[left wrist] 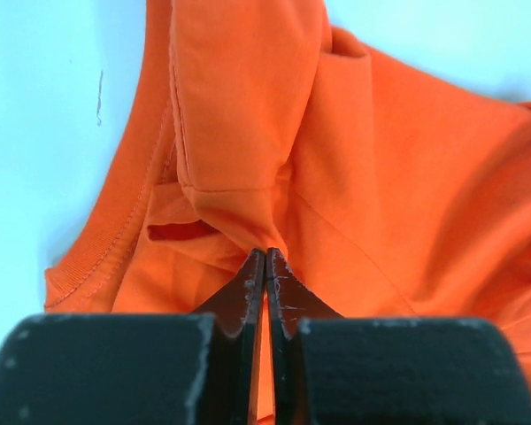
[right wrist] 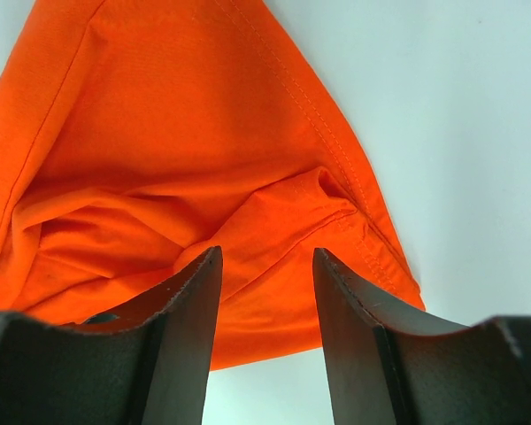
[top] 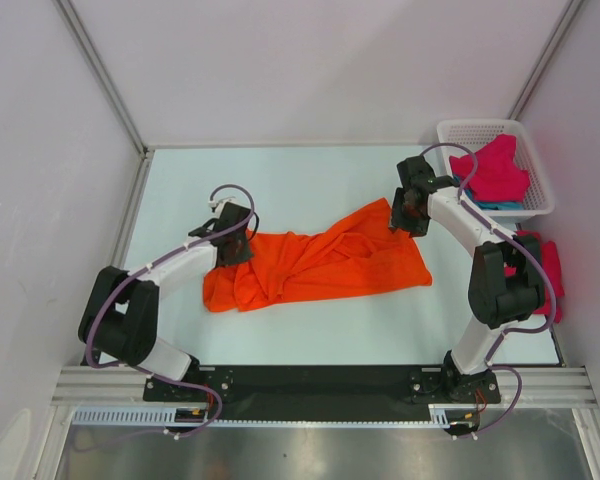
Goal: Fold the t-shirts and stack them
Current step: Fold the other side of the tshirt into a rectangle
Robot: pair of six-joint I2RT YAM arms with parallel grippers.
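Observation:
A bright orange t-shirt [top: 325, 262] lies crumpled and stretched across the middle of the table. My left gripper [top: 236, 242] is at its left end, near the collar. In the left wrist view that gripper [left wrist: 265, 253] is shut on a pinch of orange t-shirt [left wrist: 380, 159], and cloth shows between the jaws. My right gripper [top: 406, 216] hovers at the shirt's far right corner. It stands open [right wrist: 265, 255], with a hemmed fold of orange t-shirt [right wrist: 159, 133] just beyond its fingertips. A magenta t-shirt [top: 497, 170] lies in the basket on top of a teal t-shirt [top: 500, 205].
The white mesh basket [top: 450, 132] stands at the back right corner. Another magenta t-shirt [top: 552, 272] lies at the table's right edge behind the right arm. Walls close off the left, back and right sides. Pale table surface [top: 280, 180] shows behind the orange shirt.

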